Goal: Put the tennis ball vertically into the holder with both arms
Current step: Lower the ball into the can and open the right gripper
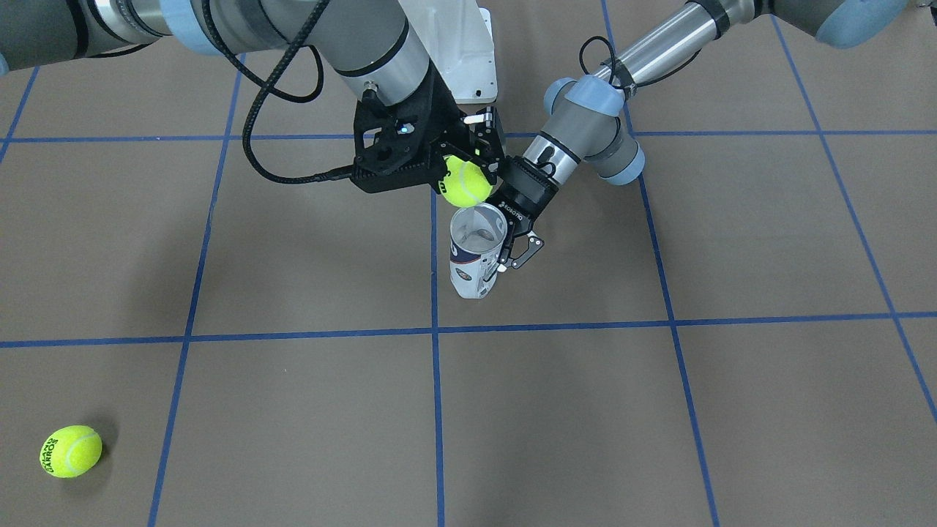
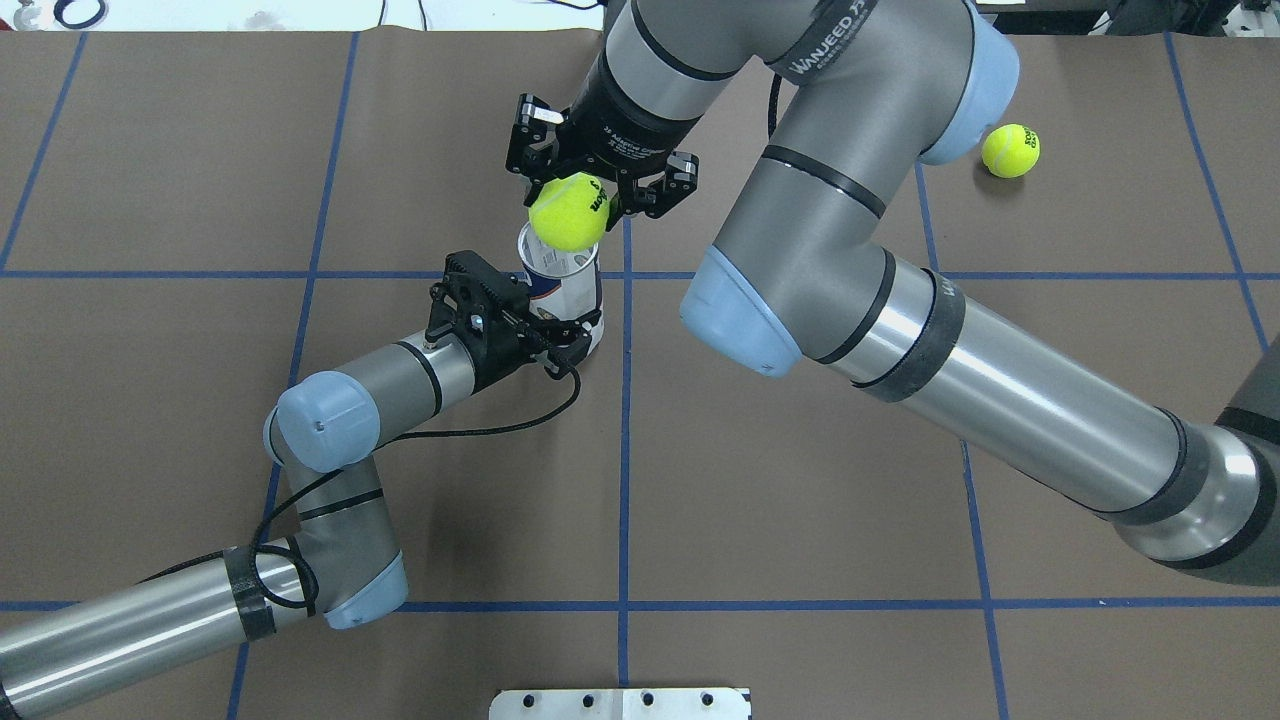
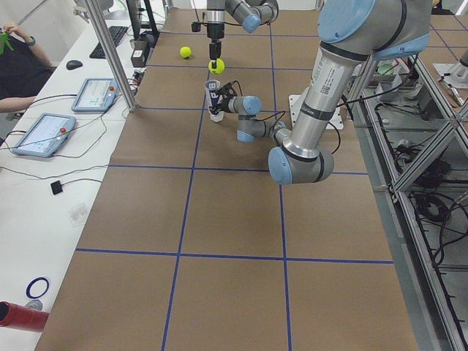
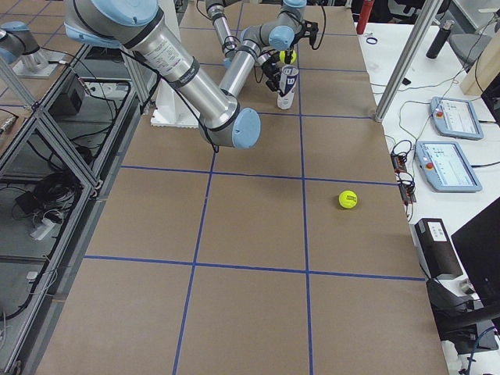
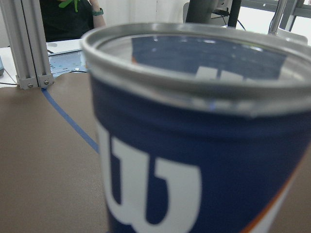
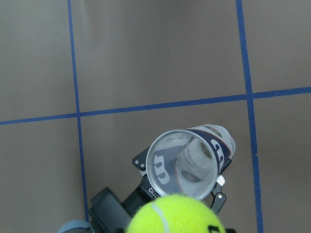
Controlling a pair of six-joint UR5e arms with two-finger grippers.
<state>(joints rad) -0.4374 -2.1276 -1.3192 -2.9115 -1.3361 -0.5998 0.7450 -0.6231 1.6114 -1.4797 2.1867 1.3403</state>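
The holder point(image 2: 566, 292), a clear tube with a navy and white "W" label, stands upright on the table, open mouth up. My left gripper point(image 2: 576, 337) is shut on its lower part from the side. The holder fills the left wrist view point(image 5: 194, 170). My right gripper point(image 2: 592, 198) is shut on a yellow-green tennis ball point(image 2: 566, 211) and holds it just above the tube's mouth, outside the tube. In the front view the ball point(image 1: 465, 181) hangs over the holder's rim point(image 1: 477, 219). In the right wrist view the ball point(image 6: 175, 216) is nearer the camera than the open mouth point(image 6: 160, 167).
A second tennis ball point(image 2: 1010, 150) lies loose on the brown mat, far to my right; it also shows in the front view point(image 1: 70, 451). A white pedestal base point(image 1: 461, 51) stands at the robot's side of the table. Blue tape lines grid the mat.
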